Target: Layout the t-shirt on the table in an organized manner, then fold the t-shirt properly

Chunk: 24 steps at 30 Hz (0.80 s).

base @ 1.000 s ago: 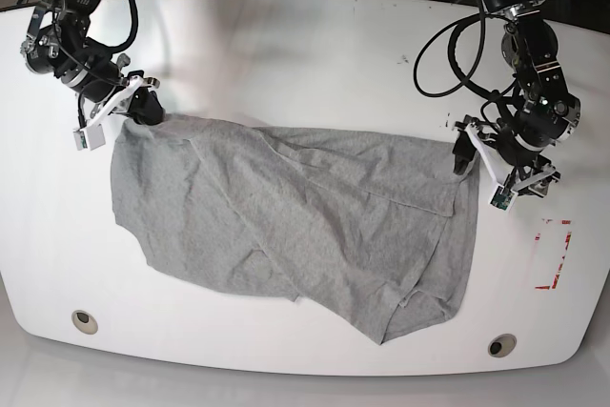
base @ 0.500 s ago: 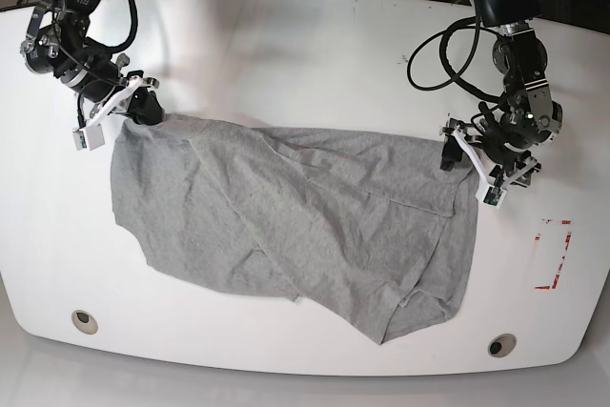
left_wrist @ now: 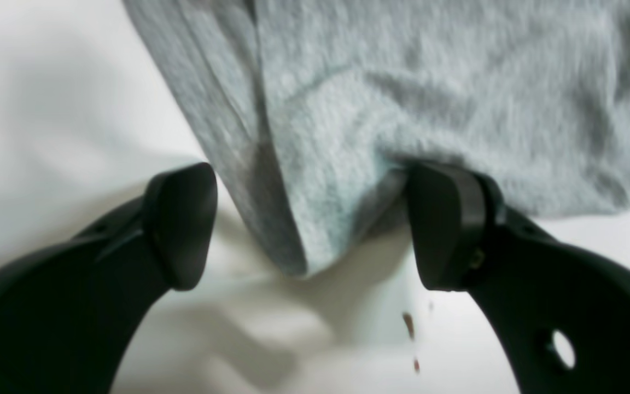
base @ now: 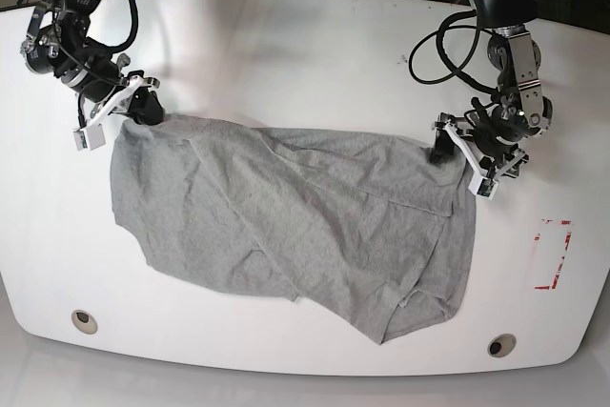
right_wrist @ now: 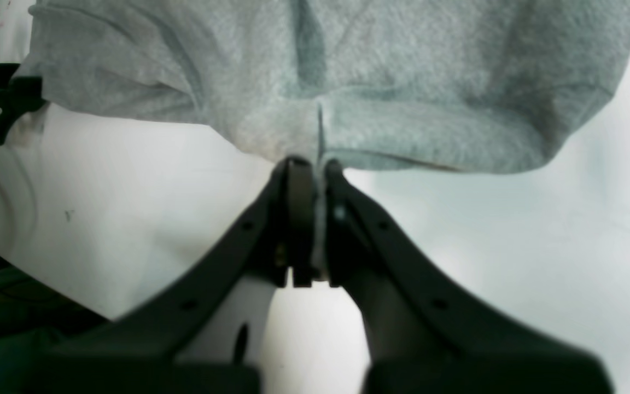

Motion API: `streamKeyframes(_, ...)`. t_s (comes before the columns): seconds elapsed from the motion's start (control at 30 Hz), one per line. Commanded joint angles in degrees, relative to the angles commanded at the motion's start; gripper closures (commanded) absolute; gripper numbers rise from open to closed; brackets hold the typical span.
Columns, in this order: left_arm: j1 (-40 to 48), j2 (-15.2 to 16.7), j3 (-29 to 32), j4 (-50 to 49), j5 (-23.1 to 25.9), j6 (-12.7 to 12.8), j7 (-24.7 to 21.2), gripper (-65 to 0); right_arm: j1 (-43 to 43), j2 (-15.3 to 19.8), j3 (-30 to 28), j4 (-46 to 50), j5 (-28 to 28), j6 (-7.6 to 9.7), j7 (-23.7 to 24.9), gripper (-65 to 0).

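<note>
T-shirt: we see the grey t-shirt (base: 295,221) spread wide but rumpled across the middle of the table (base: 286,54), with diagonal folds and one lower corner drooping toward the near edge.
Top corners: the corner on the base view's left sits at the right gripper (base: 145,111); the corner on that view's right sits at the left gripper (base: 446,148).
Right gripper: in its wrist view we find the jaws clenched on a thin pinch of the shirt's edge, cloth fanning out above them.
Left gripper: we see its fingers (left_wrist: 446,230) spread apart, released, one on each side of a hanging fold of shirt; the finger on the wrist view's right touches the cloth, the other stands clear of it.
Table: glossy white, with small brown specks (left_wrist: 409,325) below the left gripper.
Markings: a red dashed rectangle (base: 555,254) lies near the base view's right edge, apart from the shirt; two grey grommets (base: 501,344) sit by the near edge.
</note>
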Motion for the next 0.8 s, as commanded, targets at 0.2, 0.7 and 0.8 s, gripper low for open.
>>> streamKeyframes(0.2,-0.09,-0.44,0.09,-2.73,0.00,0.00,-0.70,-42.2,0.00,0.09,0.00,0.00,0.00,0.00,0.00,0.0)
streamKeyframes(0.7,0.35,-0.53,-0.35,-2.02,0.00,0.00,-1.85,-3.1,0.00,0.09,0.00,0.00,0.00,0.00,0.00,0.0)
streamKeyframes(0.8,0.35,-0.53,-0.35,0.26,-0.09,0.00,-1.76,-2.9,0.00,0.09,0.00,0.00,0.00,0.00,0.00,0.0)
